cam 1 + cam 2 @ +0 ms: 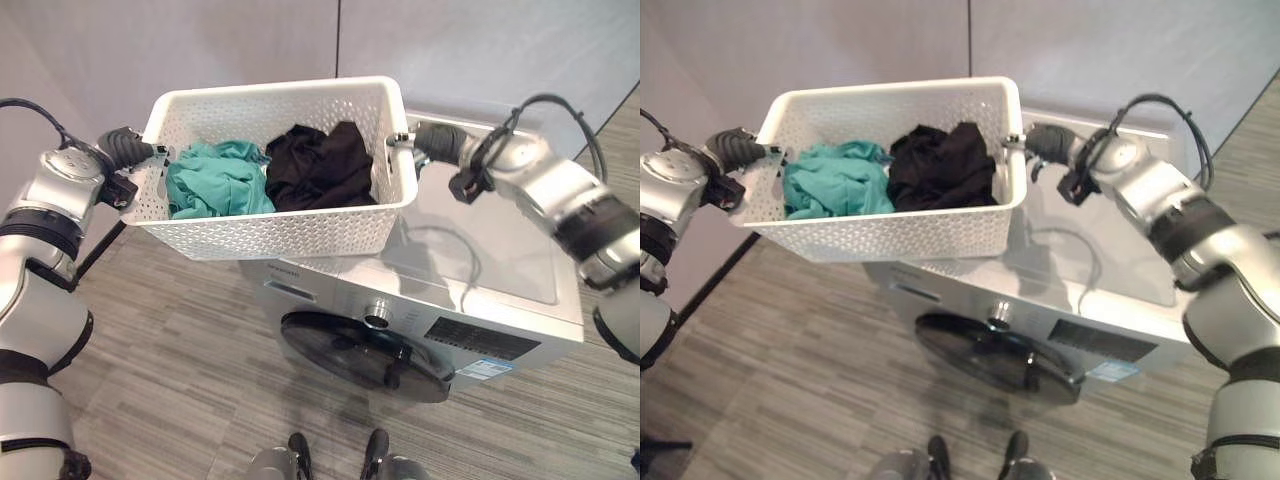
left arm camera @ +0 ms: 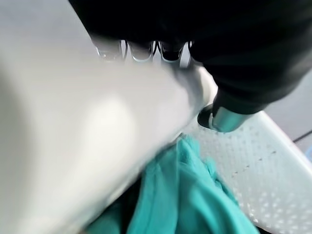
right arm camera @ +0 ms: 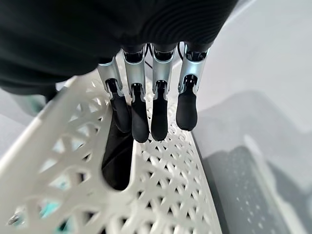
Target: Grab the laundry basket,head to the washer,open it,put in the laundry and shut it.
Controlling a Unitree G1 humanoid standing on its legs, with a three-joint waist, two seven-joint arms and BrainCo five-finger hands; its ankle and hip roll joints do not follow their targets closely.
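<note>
Above the washer (image 1: 470, 300), I carry the white laundry basket (image 1: 275, 230) level between both hands, with the teal cloth (image 1: 215, 180) and black cloth (image 1: 320, 165) lying inside it. My left hand (image 1: 125, 148) hooks its fingers over the rim at one end and my right hand (image 3: 146, 112) holds its fingers (image 3: 139, 122) against the outside of the wall at the other. I judge the basket should go down flat on the washer's top, clear of the round door (image 1: 365, 355), before either grip loosens.
</note>
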